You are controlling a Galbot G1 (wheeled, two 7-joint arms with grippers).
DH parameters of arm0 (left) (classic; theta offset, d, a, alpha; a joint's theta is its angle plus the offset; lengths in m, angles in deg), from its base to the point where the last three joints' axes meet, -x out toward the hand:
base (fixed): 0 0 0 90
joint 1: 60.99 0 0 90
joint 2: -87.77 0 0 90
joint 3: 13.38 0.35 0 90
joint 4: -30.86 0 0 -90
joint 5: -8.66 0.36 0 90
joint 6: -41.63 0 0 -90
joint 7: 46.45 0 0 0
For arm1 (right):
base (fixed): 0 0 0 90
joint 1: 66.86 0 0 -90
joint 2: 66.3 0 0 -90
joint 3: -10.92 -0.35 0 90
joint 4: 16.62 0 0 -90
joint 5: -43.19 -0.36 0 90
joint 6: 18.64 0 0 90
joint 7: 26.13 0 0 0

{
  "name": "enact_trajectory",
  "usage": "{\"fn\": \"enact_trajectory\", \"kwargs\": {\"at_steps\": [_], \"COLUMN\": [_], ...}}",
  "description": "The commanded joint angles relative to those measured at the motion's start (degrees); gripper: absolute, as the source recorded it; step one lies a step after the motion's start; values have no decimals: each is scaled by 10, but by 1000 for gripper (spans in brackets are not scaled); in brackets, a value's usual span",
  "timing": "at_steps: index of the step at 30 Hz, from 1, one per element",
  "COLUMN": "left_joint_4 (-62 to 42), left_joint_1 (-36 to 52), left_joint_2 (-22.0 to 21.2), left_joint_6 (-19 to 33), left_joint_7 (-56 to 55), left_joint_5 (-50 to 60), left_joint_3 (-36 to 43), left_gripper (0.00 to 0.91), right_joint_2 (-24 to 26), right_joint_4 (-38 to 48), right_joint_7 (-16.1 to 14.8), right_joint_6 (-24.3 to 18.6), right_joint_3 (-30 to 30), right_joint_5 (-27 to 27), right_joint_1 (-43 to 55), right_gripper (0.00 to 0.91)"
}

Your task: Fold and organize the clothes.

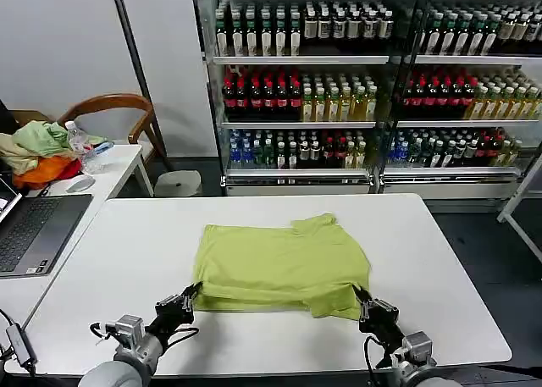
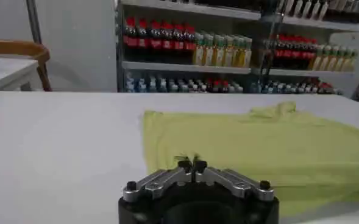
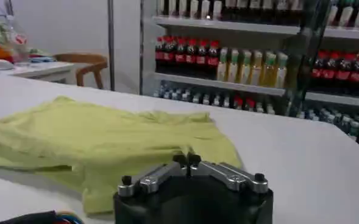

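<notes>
A lime yellow-green T-shirt point(image 1: 279, 264) lies on the white table point(image 1: 127, 251) with its near side lifted, plain side up, one sleeve pointing toward the far edge. My left gripper point(image 1: 194, 291) is at its near left corner, shut on the fabric edge. My right gripper point(image 1: 359, 295) is at the near right corner, shut on the shoulder edge there. In the left wrist view the closed gripper point(image 2: 192, 164) sits on the edge of the T-shirt point(image 2: 258, 146). From the right wrist, the gripper point(image 3: 186, 160) is pressed together over the T-shirt point(image 3: 94, 140).
An open laptop point(image 1: 34, 230) sits on a side table at the left. The same side table holds a heap of pale green, beige and orange garments point(image 1: 38, 150) and a mouse point(image 1: 80, 184). A wooden chair point(image 1: 110, 107) and bottle-filled coolers point(image 1: 339, 82) stand behind.
</notes>
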Motion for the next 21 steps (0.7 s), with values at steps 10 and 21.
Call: {"fn": "enact_trajectory", "kwargs": {"at_steps": [10,21], "left_joint_4": [-85,-150], "left_joint_1": [77,141], "left_joint_2": [-2,12], "left_joint_6": [19,43], "left_joint_7": [16,55], "left_joint_5": [11,28], "left_joint_3": [39,67], "left_gripper": [50,50], "right_joint_2": [-23,-28], "right_joint_4": [58,73], "right_joint_7": [2,-28], "right_joint_6": [9,-3], "right_joint_3": [14,40], "right_joint_5": [-26,-27], "right_joint_1": [46,68], "right_gripper": [0,0]}}
